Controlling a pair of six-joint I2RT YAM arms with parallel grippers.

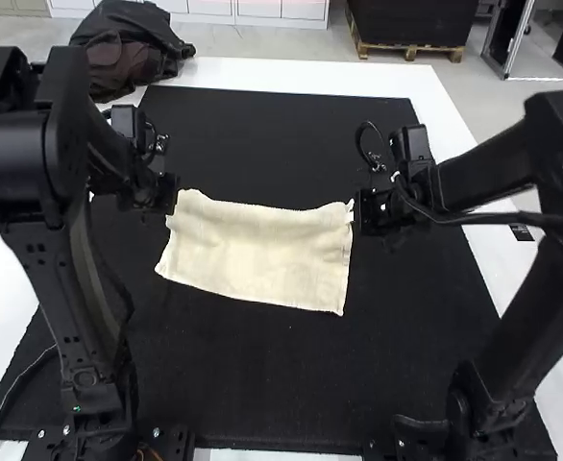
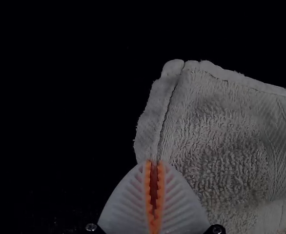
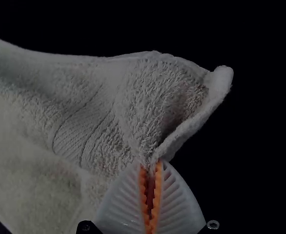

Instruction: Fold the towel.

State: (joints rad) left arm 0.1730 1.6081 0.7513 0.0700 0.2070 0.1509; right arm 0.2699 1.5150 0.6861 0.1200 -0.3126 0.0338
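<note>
The towel [image 1: 253, 254] lies on the black mat [image 1: 291, 384], its far edge pinched near ten o'clock by the left gripper [image 2: 154, 163] and near two by the right gripper [image 3: 151, 163], fingers closed; carry both evenly toward six, edge taut, corners level

no words, numbers or signs can be read. what looks like a small dark label [image 1: 522, 232] sits on the white worktop [image 1: 438, 110] near its right edge, just beside the black mat [image 1: 262, 384]. there are faint pale marks on it, but they are too small to make out as letters or figures.
</note>
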